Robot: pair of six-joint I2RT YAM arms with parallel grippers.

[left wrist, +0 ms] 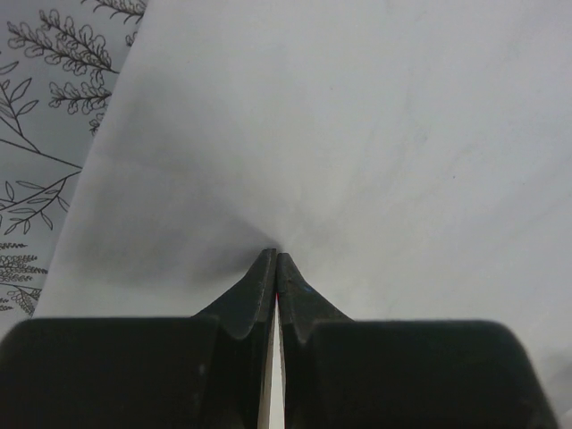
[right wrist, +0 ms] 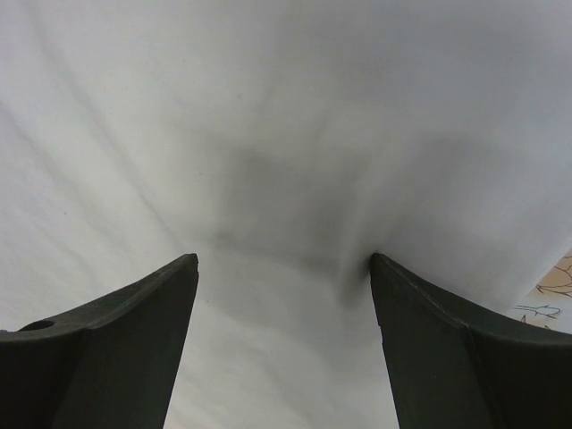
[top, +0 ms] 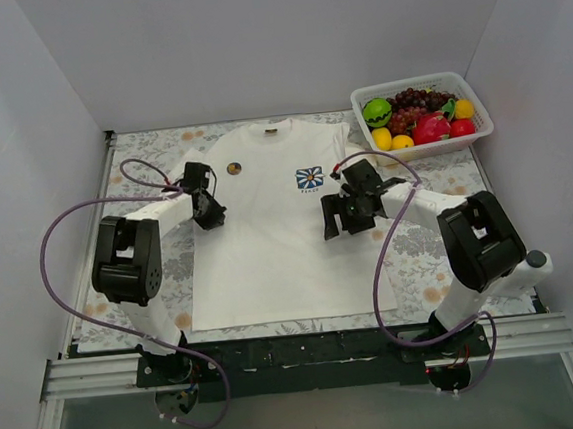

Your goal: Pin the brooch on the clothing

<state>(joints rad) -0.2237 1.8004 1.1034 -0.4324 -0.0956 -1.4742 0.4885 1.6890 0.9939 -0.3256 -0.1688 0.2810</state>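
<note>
While the T-shirt (top: pixel 270 256) lies flat and face up on the leaf-patterned mat (top: pixel 150 151) that covers the surface, the overhead view shows the brooch (top: pixel 233 167) already sitting on the cloth, high on the chest near the collar and well to the left of the small blue daisy print (top: pixel 309 178). The left end effector (top: pixel 210 215) rests on the shirt's left side, and the brooch lies just beyond it, farther from the arm bases and a little toward the shirt's middle. The right end effector (top: pixel 340 224) stands below the print, well apart from the brooch, so the left arm is clearly the nearer. The brooch is round, so it offers no long axis to line up with. In the left wrist view the left end effector (left wrist: pixel 276 256) is clenched, its tips meeting on white cloth (left wrist: pixel 357 134) with creases fanning out from them. I judge that it pinches a small fold of the shirt, close to the side edge where the mat (left wrist: pixel 45 134) shows. The brooch is out of this frame. In the right wrist view the right end effector (right wrist: pixel 283 259) is released, jaws spread wide, both tips pressing down on the shirt (right wrist: pixel 268 107) and holding nothing. A shallow dimple lies between them, and no brooch is in sight there either
</note>
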